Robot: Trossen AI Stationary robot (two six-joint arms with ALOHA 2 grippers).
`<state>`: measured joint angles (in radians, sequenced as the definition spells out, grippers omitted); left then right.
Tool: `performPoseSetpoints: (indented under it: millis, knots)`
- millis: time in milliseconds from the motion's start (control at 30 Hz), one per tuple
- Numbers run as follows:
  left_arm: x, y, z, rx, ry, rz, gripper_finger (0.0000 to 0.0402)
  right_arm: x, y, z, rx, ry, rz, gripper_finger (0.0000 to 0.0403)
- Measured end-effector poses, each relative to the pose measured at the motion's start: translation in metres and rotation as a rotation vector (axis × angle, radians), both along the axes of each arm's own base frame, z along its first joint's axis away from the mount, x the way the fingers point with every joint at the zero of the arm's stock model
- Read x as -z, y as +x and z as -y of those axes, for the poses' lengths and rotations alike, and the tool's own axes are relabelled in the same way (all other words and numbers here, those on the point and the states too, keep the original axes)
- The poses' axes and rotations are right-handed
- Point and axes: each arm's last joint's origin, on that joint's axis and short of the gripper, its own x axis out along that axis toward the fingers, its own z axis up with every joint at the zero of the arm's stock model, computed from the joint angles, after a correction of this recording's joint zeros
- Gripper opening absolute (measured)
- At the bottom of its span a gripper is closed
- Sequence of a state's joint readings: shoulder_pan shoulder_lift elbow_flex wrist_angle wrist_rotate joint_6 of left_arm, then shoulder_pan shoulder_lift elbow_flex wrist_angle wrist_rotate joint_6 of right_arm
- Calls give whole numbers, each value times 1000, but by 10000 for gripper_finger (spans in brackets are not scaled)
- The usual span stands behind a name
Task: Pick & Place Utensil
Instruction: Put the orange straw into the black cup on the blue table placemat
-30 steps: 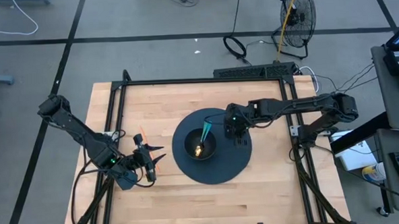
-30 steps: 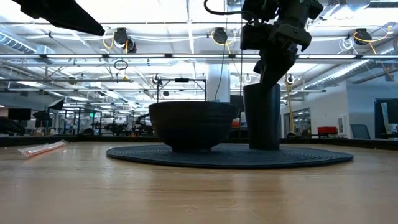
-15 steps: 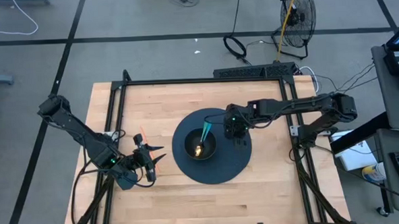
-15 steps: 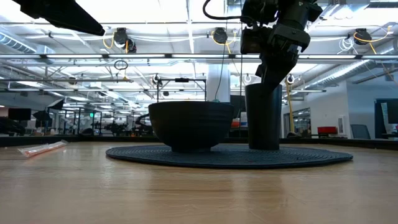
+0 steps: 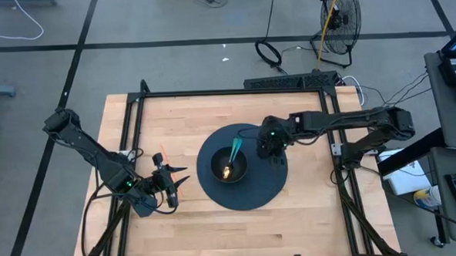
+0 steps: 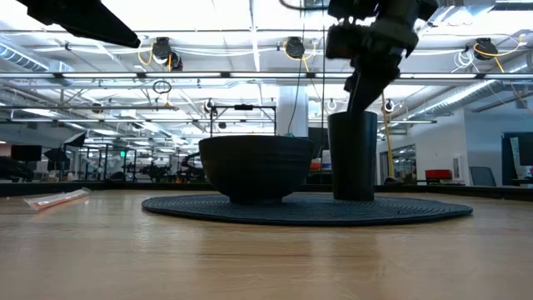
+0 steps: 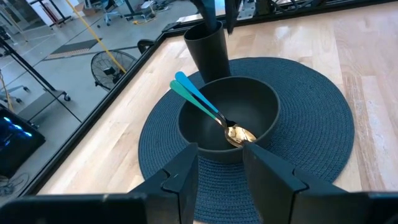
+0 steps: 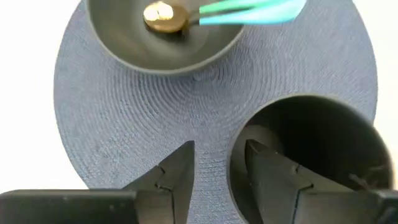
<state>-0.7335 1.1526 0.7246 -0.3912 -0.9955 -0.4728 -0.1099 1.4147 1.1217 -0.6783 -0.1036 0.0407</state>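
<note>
A dark bowl (image 5: pixel 230 171) and a tall dark cup (image 6: pixel 351 158) stand on a round woven placemat (image 5: pixel 246 195). Two utensils (image 7: pixel 199 102) with teal and blue handles lie in the bowl, gold heads at its bottom, handles leaning on its rim. My right gripper (image 8: pixel 217 165) hangs open, pointing down, just over the cup's rim (image 8: pixel 239 149), one finger outside and one above the opening, with nothing between them. My left gripper (image 7: pixel 221 168) hovers open, with nothing in it, near the table's left side, facing the bowl.
An orange packet (image 6: pixel 57 199) lies on the wooden table left of the placemat, close to my left gripper (image 5: pixel 175 180). A black frame (image 5: pixel 226 92) runs around the tabletop. A pale shape (image 8: pixel 258 137) shows inside the cup; what it is cannot be told.
My right gripper has drawn up a little from the cup's mouth. The cup, the bowl and the utensils stand as before.
</note>
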Motion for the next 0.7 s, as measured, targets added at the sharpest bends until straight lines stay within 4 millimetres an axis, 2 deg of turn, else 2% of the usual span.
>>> performPoseSetpoints:
  millis: [200,333,433,567,700]
  knots:
    - [0,0,0,1,4,-2,134,-29,-17,-10,-4,-41,118,136]
    - [1,0,0,13,-4,-20,134,-47,-32,-23,-4,-78,185,135]
    - [6,0,-5,3,-98,-73,134,-59,-41,-39,-29,-84,249,135]
    - [16,0,-28,-219,-283,-127,134,-68,-47,-63,-90,-93,344,135]
    - [26,-7,-57,-501,-422,-234,134,-66,-49,-86,-188,-95,400,135]
